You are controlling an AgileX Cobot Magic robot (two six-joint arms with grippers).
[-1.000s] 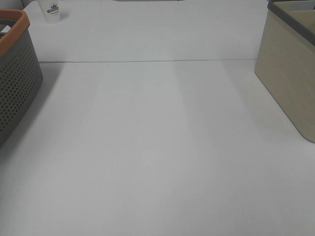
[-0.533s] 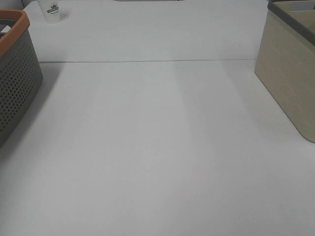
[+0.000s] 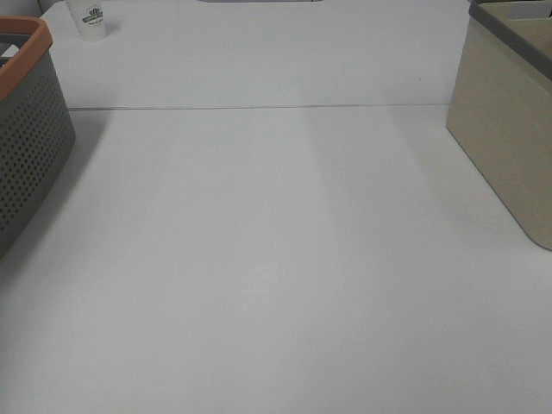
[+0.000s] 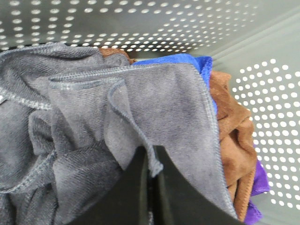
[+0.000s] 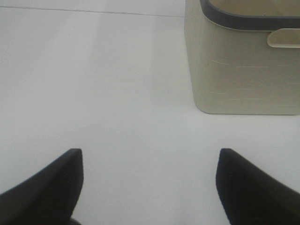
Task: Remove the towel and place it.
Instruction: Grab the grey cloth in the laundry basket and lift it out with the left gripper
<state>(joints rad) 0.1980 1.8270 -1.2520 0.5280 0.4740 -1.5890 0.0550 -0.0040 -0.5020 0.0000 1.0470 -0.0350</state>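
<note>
Exterior high view: nothing differs from a second or half a second ago. The tabletop [image 3: 276, 259], the perforated grey basket [image 3: 30, 147] at its left edge, the beige bin [image 3: 504, 147] at its right and the white cup [image 3: 92, 19] at the back all lie as they did. Neither arm shows here, nor does the towel. That suggests the lift out of the basket has not begun.

Left wrist view: the left tool [image 4: 151, 157] is down inside the basket. Its dark fingers are drawn close together on a hemmed fold of the towel [image 4: 159, 98]. The towel lies crumpled on top of a brown cloth [image 4: 232, 136], a blue cloth [image 4: 187, 61] and a purple cloth [image 4: 260, 183]. The pinch looks set, so the task seems to be at the grasp, with removal and placing left to do.

Right wrist view: the right tool [image 5: 150, 154] is spread wide and holds nothing. It hangs above the tabletop, apart from the beige bin ahead of it.
</note>
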